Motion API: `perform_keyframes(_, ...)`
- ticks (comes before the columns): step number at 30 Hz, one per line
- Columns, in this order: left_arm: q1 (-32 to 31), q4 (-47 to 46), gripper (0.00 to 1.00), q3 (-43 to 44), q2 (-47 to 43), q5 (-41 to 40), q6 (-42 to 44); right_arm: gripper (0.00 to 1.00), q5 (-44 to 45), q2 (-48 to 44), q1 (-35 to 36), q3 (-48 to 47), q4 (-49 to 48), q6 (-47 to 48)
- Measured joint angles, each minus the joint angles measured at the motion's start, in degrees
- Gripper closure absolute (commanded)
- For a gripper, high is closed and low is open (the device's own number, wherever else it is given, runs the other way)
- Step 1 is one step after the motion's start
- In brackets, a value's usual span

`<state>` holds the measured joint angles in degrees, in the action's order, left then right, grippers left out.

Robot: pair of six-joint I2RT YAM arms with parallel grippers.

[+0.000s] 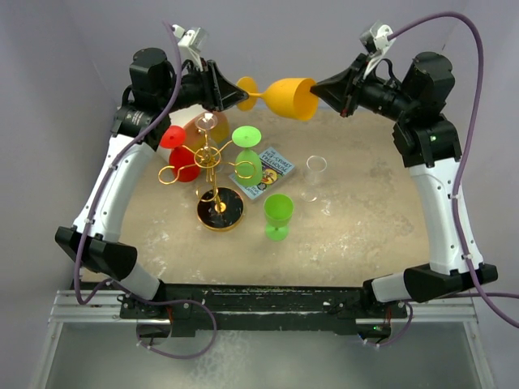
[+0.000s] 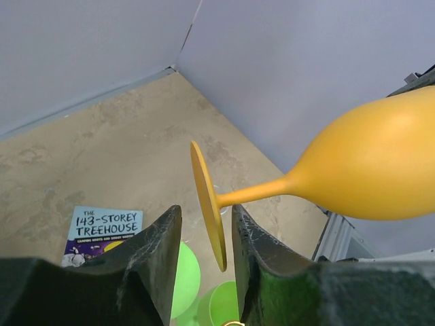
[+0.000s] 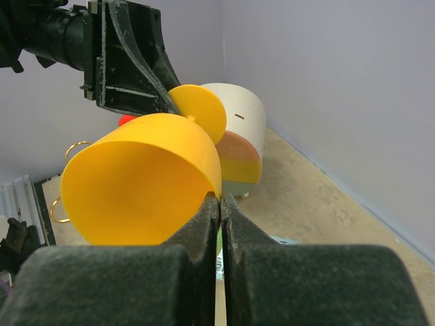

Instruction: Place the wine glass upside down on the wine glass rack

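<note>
An orange wine glass [image 1: 292,97] lies on its side high above the back of the table, between my two grippers. My right gripper [image 1: 316,87] is shut on the rim of its bowl [image 3: 136,183], as the right wrist view [image 3: 219,197] shows. My left gripper [image 1: 241,91] is open, with its jaws either side of the glass's round foot [image 2: 207,204] and a gap on each side. The gold wire rack [image 1: 212,162] stands below on its black round base [image 1: 220,209]. A red glass [image 1: 177,152] and a green glass [image 1: 247,158] hang on it.
A white cylinder with coloured stripes [image 1: 197,128] stands behind the rack. A book [image 1: 266,172] lies right of the rack. A green glass [image 1: 278,215] stands upright in front of the book, and a clear glass [image 1: 315,174] stands to the right. Grey walls close the back corner.
</note>
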<state>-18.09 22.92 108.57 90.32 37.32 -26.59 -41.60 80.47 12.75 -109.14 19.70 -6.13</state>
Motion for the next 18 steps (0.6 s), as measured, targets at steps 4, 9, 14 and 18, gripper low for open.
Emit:
perform_keyframes(4, 0.00, 0.00, 0.72, 0.00, 0.02, -0.02, -0.17, 1.00, -0.24, -0.02, 0.00, 0.00, -0.15, 0.00)
perform_keyframes(9, -0.04, -0.13, 0.91, 0.09, 0.15, 0.04, -0.76, 1.00, -0.44, -0.02, 0.00, 0.39, -0.35, 0.04)
perform_keyframes(14, -0.07, -0.11, 1.00, 0.20, 0.22, -0.44, -0.92, 0.99, -0.46, -0.02, 0.02, 1.18, -0.37, 0.26)
perform_keyframes(18, -0.07, 0.55, 1.00, 0.72, 0.22, -1.81, -0.63, 0.85, -1.55, -0.02, 0.04, 2.21, -0.81, 0.79)
